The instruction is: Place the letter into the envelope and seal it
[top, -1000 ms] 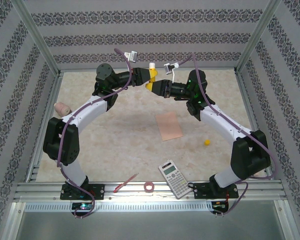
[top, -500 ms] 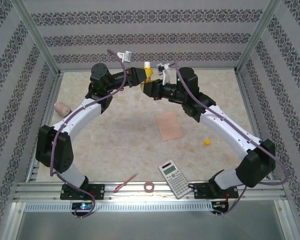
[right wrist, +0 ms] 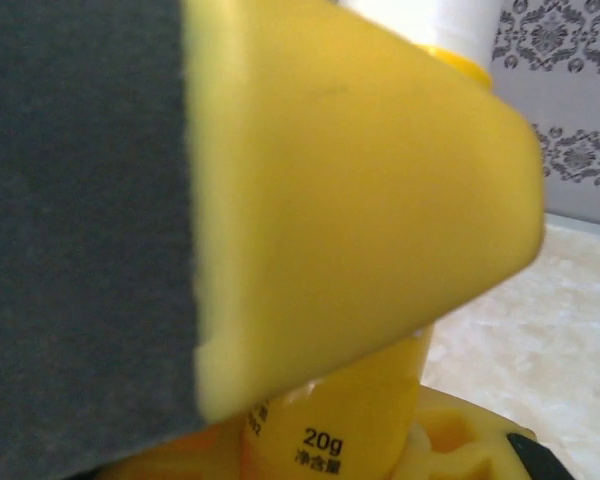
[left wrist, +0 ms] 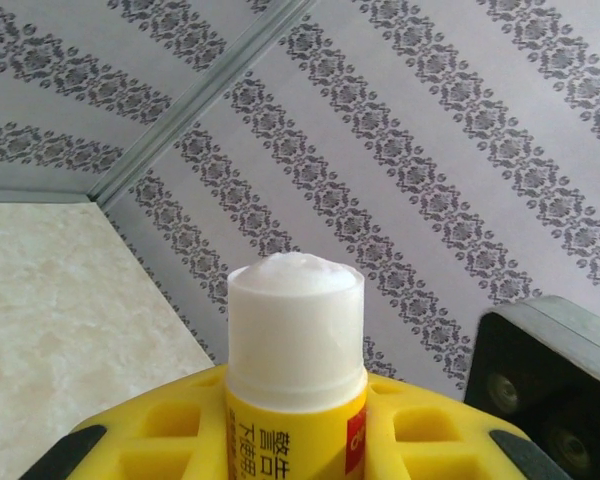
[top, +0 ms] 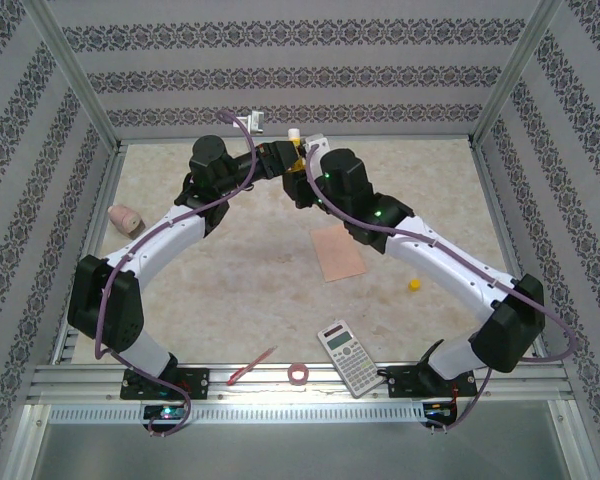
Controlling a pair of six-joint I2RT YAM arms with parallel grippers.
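Seal step, glue prep. Left gripper [left wrist: 295,450] clamped on glue stick [left wrist: 295,330], uncapped, white tip up. Right gripper [right wrist: 330,450] looks closed on stick's lower end. Envelope [top: 338,255] flat on table [top: 230,270], centre. Next: right gripper lets go, left keeps hold.

Bright, even light; soft shadows; right wrist close-up mostly sharp.

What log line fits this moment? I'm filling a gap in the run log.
left gripper: shut on glue stick | right gripper: at stick, grip unclear | envelope: flat on table, untouched
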